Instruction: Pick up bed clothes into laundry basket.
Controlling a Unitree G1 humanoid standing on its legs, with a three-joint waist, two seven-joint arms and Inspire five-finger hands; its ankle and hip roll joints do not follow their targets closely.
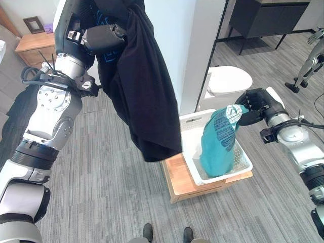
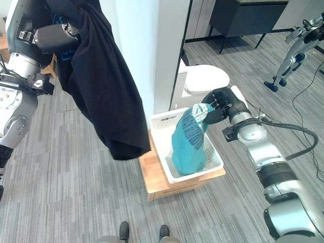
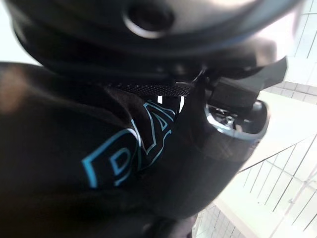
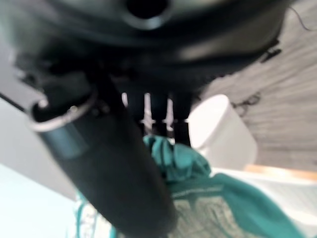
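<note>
Robot w/ 2 garments in hand: right hand (image 2: 218, 106) is clenched on the top of a teal garment (image 2: 190, 142), which hangs straight below it w/ its lower end already inside the white laundry basket (image 2: 215, 161), likely so it drops in neatly once let go. Left hand (image 1: 104, 36) is raised high, a black shirt (image 1: 142, 96) bunched round it and draping well below it, hem hanging beside the basket, not over it; its fingers are closed on the cloth. Basket sits on a low wooden stand (image 1: 177, 183), below and inward of the right hand.
</note>
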